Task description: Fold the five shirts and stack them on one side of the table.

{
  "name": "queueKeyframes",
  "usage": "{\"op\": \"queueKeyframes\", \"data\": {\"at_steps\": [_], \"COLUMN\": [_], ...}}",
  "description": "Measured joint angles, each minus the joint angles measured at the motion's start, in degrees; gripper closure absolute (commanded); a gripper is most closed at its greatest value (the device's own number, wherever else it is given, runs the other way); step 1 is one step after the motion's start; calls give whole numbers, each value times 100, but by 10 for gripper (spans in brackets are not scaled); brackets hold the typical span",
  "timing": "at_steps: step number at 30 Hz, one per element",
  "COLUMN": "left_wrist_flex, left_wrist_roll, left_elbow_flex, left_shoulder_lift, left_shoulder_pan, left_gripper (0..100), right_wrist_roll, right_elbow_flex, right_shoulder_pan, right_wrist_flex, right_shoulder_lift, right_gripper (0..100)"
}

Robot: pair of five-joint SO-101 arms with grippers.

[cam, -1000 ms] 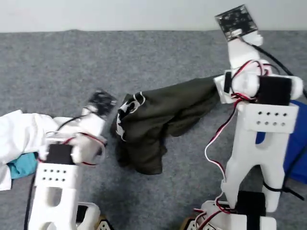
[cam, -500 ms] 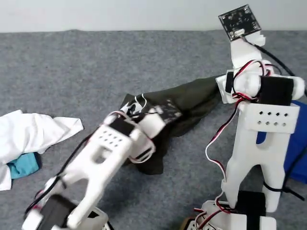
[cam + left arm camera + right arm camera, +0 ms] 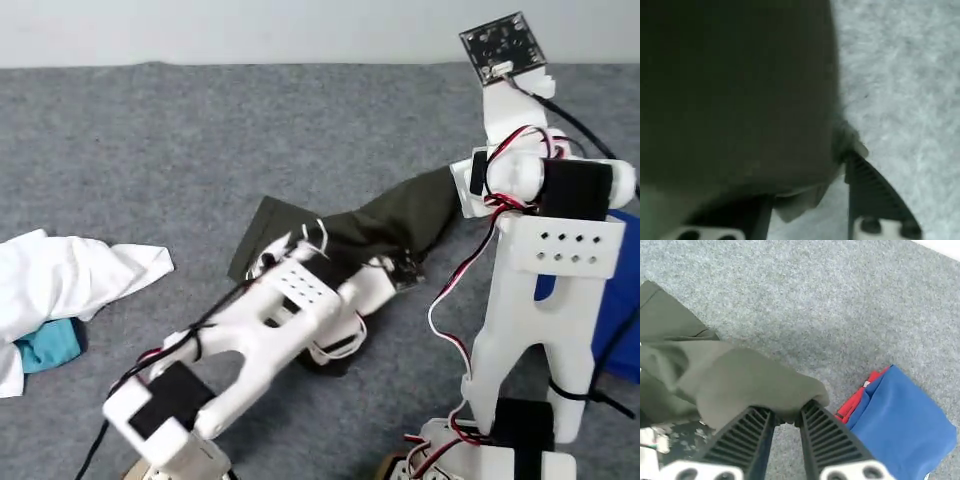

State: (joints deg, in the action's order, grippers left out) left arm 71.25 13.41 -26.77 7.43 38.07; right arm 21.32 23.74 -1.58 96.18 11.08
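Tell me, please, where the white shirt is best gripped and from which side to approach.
Probably grip the white shirt by the pointed flap lying flat toward the olive shirt, coming down from that side; the rest is bunched over the teal shirt.

No legible writing anywhere.
White marks on the dark olive shirt, mid-frame in the high view, are too small to read.

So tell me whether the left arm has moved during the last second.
Yes. The left arm has swung away from the white shirt, toward the right arm, and now stretches over the dark green shirt.
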Motion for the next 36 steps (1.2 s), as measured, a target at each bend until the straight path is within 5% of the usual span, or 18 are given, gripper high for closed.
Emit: {"op": "queueKeyframes", "data": {"at_steps": [16, 29, 36], "left_wrist_flex": [1389, 2251, 2295], "left_wrist_roll": [-501, -264, -211], "left_elbow_flex": [1802, 1829, 1521], "left_shoulder_lift": [615, -554, -563], "left_shoulder_pan": [211, 246, 809], "left_gripper": [776, 776, 776], "right_wrist_roll": [-18, -18, -18], "right_elbow_flex": [0, 0, 0], "right_shoulder_pan": [-9, -9, -9], "right_wrist_flex": [0, 0, 0], "right_shoulder_lift": [0, 0, -62], "right_gripper": [988, 988, 988]}}
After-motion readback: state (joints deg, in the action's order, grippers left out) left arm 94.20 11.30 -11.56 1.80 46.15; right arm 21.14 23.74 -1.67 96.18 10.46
